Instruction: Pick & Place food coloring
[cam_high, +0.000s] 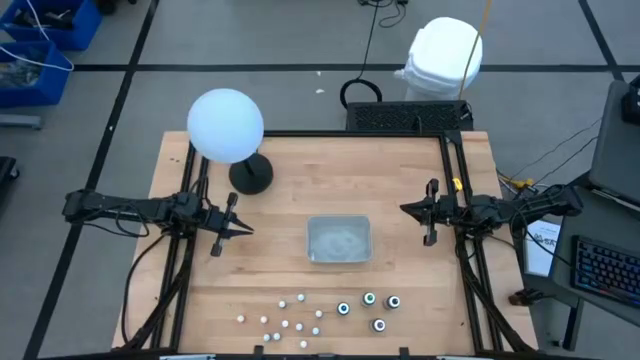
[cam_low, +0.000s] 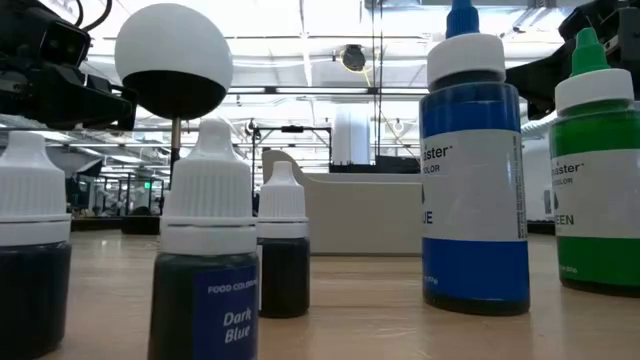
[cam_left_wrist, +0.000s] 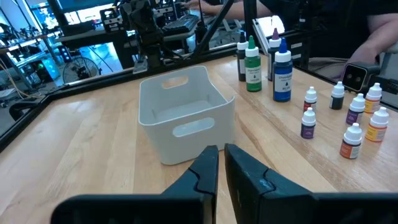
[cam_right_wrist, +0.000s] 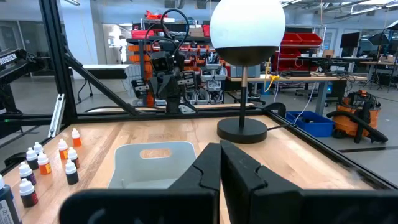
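The food coloring bottles stand upright on the wooden table near its front edge. Several small white-capped ones (cam_high: 285, 320) are at the left. Several bigger dark ones (cam_high: 372, 308) are to their right, among them a blue one (cam_left_wrist: 282, 68) and a green one (cam_left_wrist: 252, 62). A whitish tray (cam_high: 339, 240) with handle cut-outs sits at mid-table. My left gripper (cam_high: 243, 229) hovers left of the tray, level, its fingers (cam_left_wrist: 211, 163) all but closed on nothing. My right gripper (cam_high: 405, 209) hovers right of the tray, shut and empty (cam_right_wrist: 219, 146).
A white globe lamp (cam_high: 226, 125) on a black round base (cam_high: 250, 175) stands at the far left of the table. A black box (cam_high: 405, 117) sits at the far edge. Black frame rails (cam_high: 180, 260) run along both sides. A person's arm (cam_left_wrist: 379, 25) shows beyond the table.
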